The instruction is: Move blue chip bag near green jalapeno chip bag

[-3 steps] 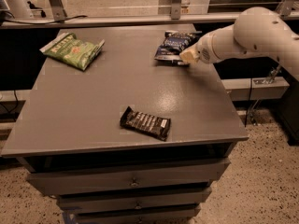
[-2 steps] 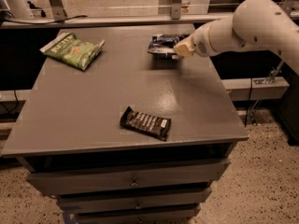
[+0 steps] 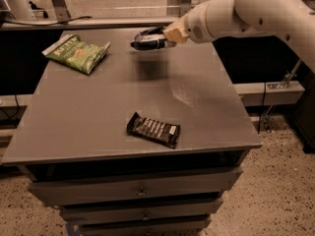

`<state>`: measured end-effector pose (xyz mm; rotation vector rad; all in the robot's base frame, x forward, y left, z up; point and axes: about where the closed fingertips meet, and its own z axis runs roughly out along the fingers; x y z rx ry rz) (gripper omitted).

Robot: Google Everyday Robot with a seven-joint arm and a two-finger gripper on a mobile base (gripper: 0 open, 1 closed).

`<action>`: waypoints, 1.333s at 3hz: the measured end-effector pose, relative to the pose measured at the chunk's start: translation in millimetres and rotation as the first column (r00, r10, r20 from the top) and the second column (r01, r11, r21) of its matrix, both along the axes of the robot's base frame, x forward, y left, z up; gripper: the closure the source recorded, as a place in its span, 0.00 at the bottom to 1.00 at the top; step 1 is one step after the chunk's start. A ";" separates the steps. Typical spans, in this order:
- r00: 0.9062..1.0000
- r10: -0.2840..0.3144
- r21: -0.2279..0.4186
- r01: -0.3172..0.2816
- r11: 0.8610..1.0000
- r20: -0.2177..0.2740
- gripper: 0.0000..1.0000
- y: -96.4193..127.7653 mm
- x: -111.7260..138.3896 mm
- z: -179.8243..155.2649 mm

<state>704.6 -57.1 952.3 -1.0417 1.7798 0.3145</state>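
My gripper is shut on the blue chip bag and holds it in the air above the far middle of the grey table. The bag hangs edge-on, dark navy, with a shadow on the table below it. The green jalapeno chip bag lies flat at the table's far left corner, well to the left of the held bag. My white arm reaches in from the upper right.
A black candy bar wrapper lies near the table's front edge, in the middle. Drawers sit under the tabletop. A rail and frame run behind the table. Speckled floor lies to the right.
The gripper lifted the blue chip bag off the table's far right and carried it left toward the middle. The green bag and the candy wrapper have not moved.
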 end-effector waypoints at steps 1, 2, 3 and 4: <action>0.997 0.068 -0.001 -0.068 0.998 0.031 1.00 41.7 -3.5 11.3; 0.991 0.128 -0.012 -0.128 0.992 0.049 1.00 82.8 -7.5 13.1; 0.982 0.180 -0.009 -0.180 0.984 0.057 1.00 119.9 -11.8 10.9; 0.973 0.222 -0.006 -0.222 0.975 0.069 1.00 149.3 -17.5 11.4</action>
